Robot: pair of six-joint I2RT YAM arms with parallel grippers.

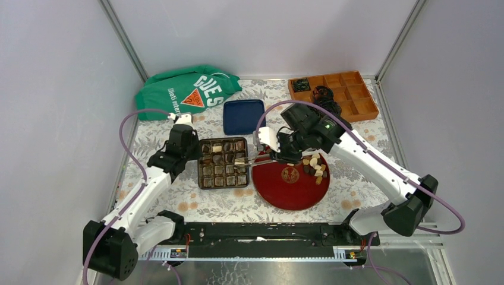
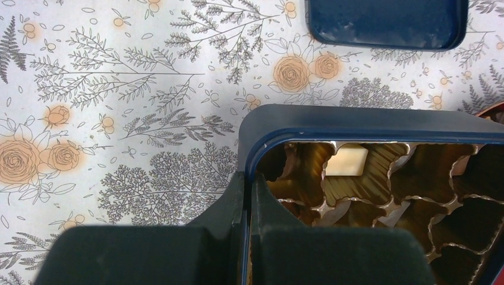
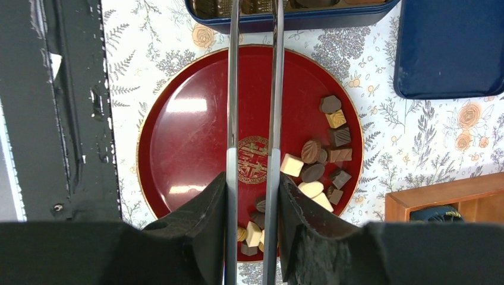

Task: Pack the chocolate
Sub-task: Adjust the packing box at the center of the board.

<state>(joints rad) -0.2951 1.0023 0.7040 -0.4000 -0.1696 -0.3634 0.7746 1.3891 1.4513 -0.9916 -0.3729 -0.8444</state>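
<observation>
Cloth [image 1: 226, 205] printed with grey sprigs and orange roses covers the table. At its far left lies crumpled green fabric [image 1: 178, 89] with white lettering. A round, glossy red plate [image 1: 285, 193] sits near the middle, with a gold-brown emblem [image 3: 254, 155] at its centre. At the far right is a wooden tray [image 1: 355, 92] divided into square compartments, with black coiled cables [image 1: 324, 95] on it.

A dark blue rectangular box [image 1: 223, 187] with rounded corners lies just left of the plate. Its pleated gold liner forms a grid of cups. Its flat blue lid [image 1: 243, 116] lies beyond it on the cloth.

The left gripper [image 2: 246, 181] is clenched on the box's rim at a corner, one finger outside the wall and one inside. The right gripper [image 3: 252, 178] squeezes long metal tweezers [image 3: 233, 89]. Their two thin, shiny blades run over the plate and in over the box's edge. Their tips are cut off in the wrist view, so whether they hold a piece I cannot tell.

The chocolate [image 3: 321, 160] is partly a loose cluster on the plate's right side: dark, mid-brown and cream bits, blocky, oval or ridged. More pieces fill many cups of the box [image 1: 223, 160]. Among them is a smooth square white piece [image 2: 346, 161] near the gripped corner.
</observation>
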